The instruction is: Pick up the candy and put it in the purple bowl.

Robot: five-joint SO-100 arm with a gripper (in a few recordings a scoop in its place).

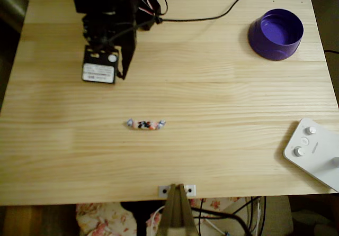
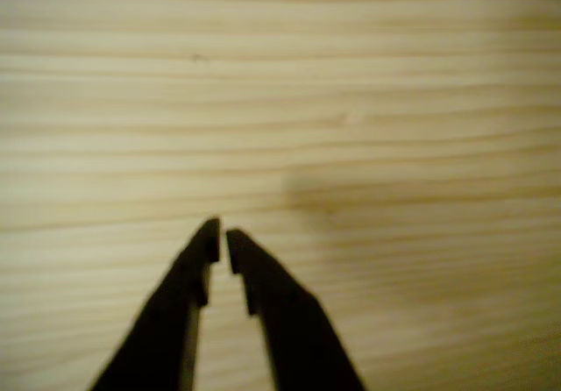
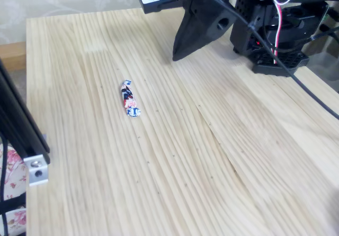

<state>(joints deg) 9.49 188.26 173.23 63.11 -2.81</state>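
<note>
The candy (image 1: 145,124), a small speckled wrapped sweet with twisted ends, lies flat on the wooden table near the middle in the overhead view; the fixed view has the candy (image 3: 129,99) left of centre. The purple bowl (image 1: 276,34) stands at the back right corner with nothing in it. My black gripper (image 1: 123,76) hangs over the back left of the table, well behind the candy and far from the bowl. In the wrist view the gripper (image 2: 221,236) is shut, its tips almost touching over bare wood with nothing between them. The fixed view shows the gripper (image 3: 175,57) pointing down just above the table.
A white button device (image 1: 312,151) lies at the front right edge. A metal clamp (image 1: 177,190) sits on the front edge. The arm's base and cables (image 3: 275,29) occupy the back. A black frame post (image 3: 16,119) stands at the left of the fixed view.
</note>
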